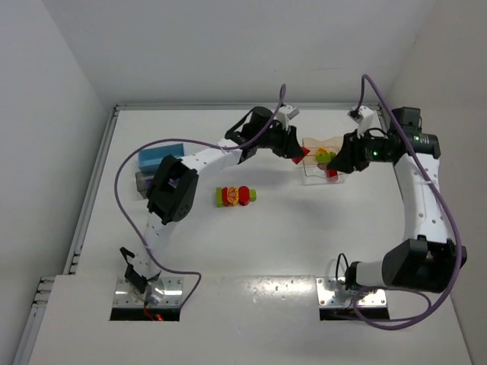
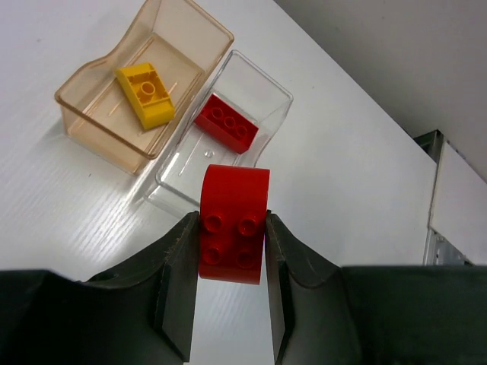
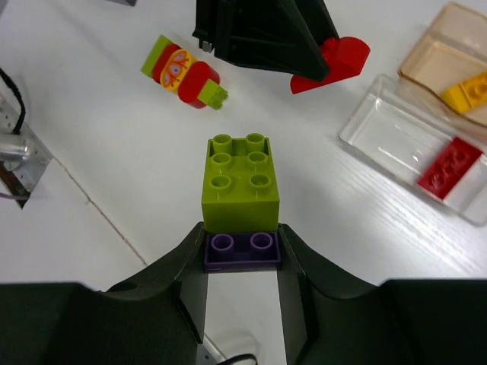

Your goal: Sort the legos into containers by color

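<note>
Legos are split between both hands and two tubs. The left hand (image 2: pixel 230 222) is clamped on a red plastic block with a rounded end (image 2: pixel 234 186), its fingers pressing the two flat sides. That block hangs just short of the near end wall of the clear rectangular plastic tub (image 2: pixel 274 103). The tub lies straight ahead of the fingers, its long axis running away from the hand. A red studded brick (image 2: pixel 224 123) lies on its floor.

An amber-tinted transparent tub (image 2: pixel 91 125) touches the clear tub along one side and holds a yellow brick (image 2: pixel 146 93). The right hand (image 3: pixel 243 230) is closed on a purple flat block (image 3: pixel 242 251) with a lime green block (image 3: pixel 240 182) stacked on it. It hovers close by the clear tub on the side opposite the left hand. A lime-and-red stack (image 1: pixel 234 196) lies on the white worktop (image 1: pixel 266 243), well apart from the clear tub and towards the arm bases.

Both hands look about equally near. The left holds the matching colour, and it probably needs only a short forward carry over the end wall.
</note>
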{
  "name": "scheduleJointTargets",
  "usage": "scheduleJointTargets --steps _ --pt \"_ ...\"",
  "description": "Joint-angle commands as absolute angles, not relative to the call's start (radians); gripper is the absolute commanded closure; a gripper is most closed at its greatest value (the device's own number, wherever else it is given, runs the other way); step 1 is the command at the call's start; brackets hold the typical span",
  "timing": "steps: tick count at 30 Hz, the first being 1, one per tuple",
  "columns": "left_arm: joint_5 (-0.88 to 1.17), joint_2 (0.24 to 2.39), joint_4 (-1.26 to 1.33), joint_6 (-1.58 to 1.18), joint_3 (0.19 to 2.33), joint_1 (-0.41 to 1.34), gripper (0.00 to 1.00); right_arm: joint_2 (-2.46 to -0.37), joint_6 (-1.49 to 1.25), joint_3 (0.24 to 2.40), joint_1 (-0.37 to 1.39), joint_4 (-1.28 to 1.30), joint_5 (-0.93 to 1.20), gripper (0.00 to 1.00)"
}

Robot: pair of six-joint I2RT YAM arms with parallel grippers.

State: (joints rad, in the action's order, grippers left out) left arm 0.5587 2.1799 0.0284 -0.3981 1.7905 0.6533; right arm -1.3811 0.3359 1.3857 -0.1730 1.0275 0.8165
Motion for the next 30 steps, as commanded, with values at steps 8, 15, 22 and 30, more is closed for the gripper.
scheduleJointTargets --steps 8,15,22,30 --pt "0.564 2.416 0.049 -0.419 2.117 0.723 0.86 -1.258 0.25 1.324 -0.274 1.014 0.741 1.0" --pt "0.584 2.522 0.049 -0.442 2.226 0.75 0.8 -1.247 0.241 1.342 -0.313 1.034 0.732 1.0" --pt "0.594 2.522 0.049 -0.439 2.226 0.75 0.41 -1.279 0.232 1.351 -0.331 1.034 0.753 1.0" --pt "0.558 2.387 0.126 -0.446 2.203 0.718 0.18 -1.351 0.297 1.362 -0.331 1.045 0.833 1.0"
